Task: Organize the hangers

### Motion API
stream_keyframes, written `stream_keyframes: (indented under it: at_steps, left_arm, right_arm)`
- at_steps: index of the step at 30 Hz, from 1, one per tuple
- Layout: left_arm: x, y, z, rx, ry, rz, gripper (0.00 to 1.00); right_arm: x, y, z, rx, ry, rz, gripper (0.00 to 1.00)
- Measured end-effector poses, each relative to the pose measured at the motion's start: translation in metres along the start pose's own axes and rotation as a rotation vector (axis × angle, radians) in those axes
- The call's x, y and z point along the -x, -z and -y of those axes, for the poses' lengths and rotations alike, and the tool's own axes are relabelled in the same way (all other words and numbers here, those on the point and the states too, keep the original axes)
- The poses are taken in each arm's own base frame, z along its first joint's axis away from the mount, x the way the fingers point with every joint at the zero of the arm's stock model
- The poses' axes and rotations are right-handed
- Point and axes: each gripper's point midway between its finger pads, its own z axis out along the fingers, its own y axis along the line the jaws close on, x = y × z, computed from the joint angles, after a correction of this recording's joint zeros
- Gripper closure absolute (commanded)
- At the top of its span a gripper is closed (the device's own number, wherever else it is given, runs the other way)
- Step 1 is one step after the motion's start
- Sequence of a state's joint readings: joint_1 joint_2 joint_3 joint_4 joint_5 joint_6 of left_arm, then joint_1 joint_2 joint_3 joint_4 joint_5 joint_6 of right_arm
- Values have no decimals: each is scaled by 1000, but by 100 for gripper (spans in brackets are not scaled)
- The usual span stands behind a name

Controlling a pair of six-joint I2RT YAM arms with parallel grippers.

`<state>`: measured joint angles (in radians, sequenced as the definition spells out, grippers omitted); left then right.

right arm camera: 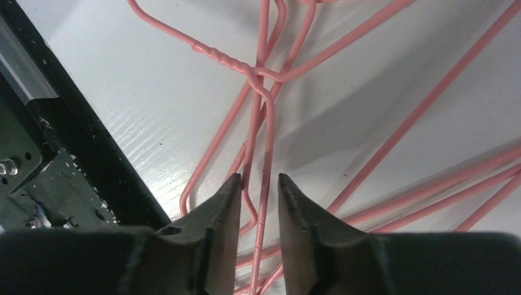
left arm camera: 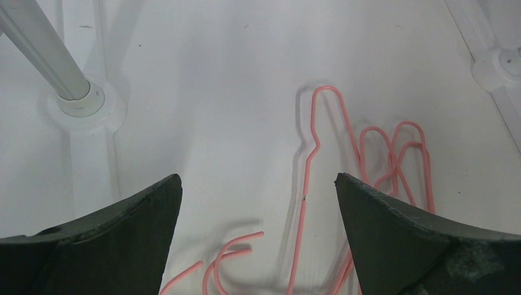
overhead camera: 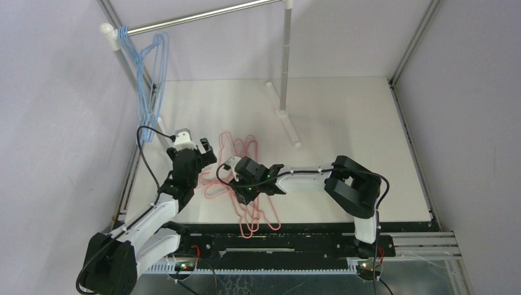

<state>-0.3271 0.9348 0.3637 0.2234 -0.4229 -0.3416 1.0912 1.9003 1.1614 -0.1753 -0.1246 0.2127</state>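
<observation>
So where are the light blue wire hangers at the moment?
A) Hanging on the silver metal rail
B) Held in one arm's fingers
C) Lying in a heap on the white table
A: the light blue wire hangers hang by their hooks at the left end of the silver metal rail; only the pink wire hangers lie on the white table.

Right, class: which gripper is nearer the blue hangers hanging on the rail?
Left. The left gripper sits just below and right of the blue hangers; the right gripper is farther right, down over the pink hangers on the table.
</observation>
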Motion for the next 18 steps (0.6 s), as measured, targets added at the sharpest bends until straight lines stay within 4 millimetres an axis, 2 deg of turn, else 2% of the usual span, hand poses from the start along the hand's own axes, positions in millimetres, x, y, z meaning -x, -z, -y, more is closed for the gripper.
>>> stream_keyframes:
  at_steps: [5,9,13,15,18]
  left_arm:
    - [-3,0,0,-3,-1,-7,0]
    - [-3,0,0,-3,-1,-7,1]
    - [-3,0,-1,-2,3,-5,1]
    - [-4,0,-1,-1,7,-6,0]
    - [-4,0,-1,-1,10,-5,0]
  right_arm:
    - [1,1,4,7,-12,-3,100]
    - [2,4,10,-4,-20,-4,100]
    - [10,16,17,7,-43,10,100]
    - [18,28,20,19,-56,29,100]
    - [35,57,24,43,-69,82,100]
